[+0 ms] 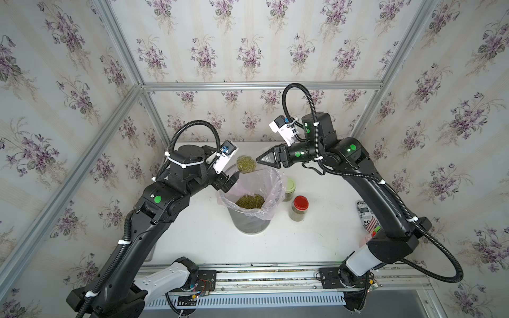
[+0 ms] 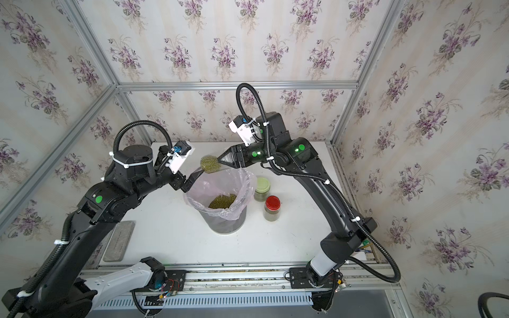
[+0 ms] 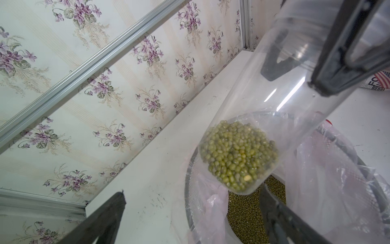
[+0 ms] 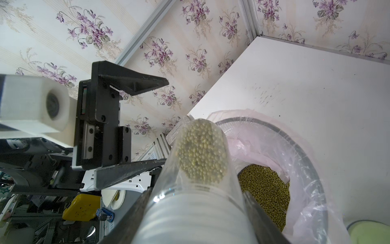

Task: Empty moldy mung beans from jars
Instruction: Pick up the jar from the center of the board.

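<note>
My right gripper (image 1: 260,160) (image 4: 196,194) is shut on a clear jar (image 1: 246,164) (image 3: 295,84), gripping its white ribbed end. The jar lies tilted above the bin's far rim, with moldy mung beans (image 3: 238,156) (image 4: 200,152) gathered at its closed bottom. My left gripper (image 1: 234,174) (image 3: 191,191) stands open right at that bottom, one fingertip (image 3: 261,189) just under it. More beans (image 1: 250,201) (image 4: 266,186) lie inside the bin. Two other jars stand upright to the right of the bin, one with a pale green lid (image 1: 289,188) (image 2: 261,188) and one with a red lid (image 1: 299,208) (image 2: 272,208).
The grey bin (image 1: 248,223) (image 2: 225,223) with a pinkish plastic liner (image 3: 329,169) stands mid-table. A printed black-and-white bag (image 1: 365,213) lies by the right arm. A grey pad (image 2: 119,242) lies at the left edge. Papered walls close in three sides.
</note>
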